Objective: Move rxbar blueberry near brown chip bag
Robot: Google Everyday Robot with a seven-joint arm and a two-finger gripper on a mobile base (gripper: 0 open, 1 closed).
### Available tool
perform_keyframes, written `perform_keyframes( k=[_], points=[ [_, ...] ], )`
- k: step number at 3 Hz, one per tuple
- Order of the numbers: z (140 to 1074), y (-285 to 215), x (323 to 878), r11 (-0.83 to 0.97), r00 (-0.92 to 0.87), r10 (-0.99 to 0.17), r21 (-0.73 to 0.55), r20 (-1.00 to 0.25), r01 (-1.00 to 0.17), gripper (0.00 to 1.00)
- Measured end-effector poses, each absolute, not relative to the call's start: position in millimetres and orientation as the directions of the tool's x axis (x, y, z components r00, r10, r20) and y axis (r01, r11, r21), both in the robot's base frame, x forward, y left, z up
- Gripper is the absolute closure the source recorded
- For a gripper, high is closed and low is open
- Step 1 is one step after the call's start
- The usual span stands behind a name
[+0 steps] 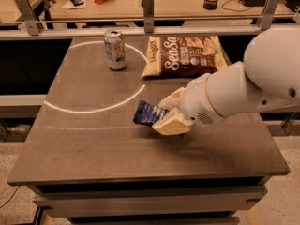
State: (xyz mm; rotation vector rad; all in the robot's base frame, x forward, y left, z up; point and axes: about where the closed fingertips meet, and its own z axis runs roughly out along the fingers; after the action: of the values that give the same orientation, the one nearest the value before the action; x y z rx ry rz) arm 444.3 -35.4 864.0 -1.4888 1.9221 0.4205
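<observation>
Camera view: rxbar blueberry (146, 112) btwn fingers (171, 123), tbl (84, 139) ctr.

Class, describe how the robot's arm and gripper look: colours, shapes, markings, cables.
The arm is smooth white, a big rounded shell narrowing to a cylindrical wrist with a small dotted grille. The gripper, over the middle of the table, has two chunky cream-yellow wedge-shaped jaws. No cables or lettering show.
</observation>
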Motion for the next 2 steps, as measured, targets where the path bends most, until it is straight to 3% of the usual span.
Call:
perform_keyframes(
  k=[2],
  points=[
    [890, -78, 474, 0.479, -0.176, -0.711, -0.285, -0.681, -0.83, 1.0]
  ],
)
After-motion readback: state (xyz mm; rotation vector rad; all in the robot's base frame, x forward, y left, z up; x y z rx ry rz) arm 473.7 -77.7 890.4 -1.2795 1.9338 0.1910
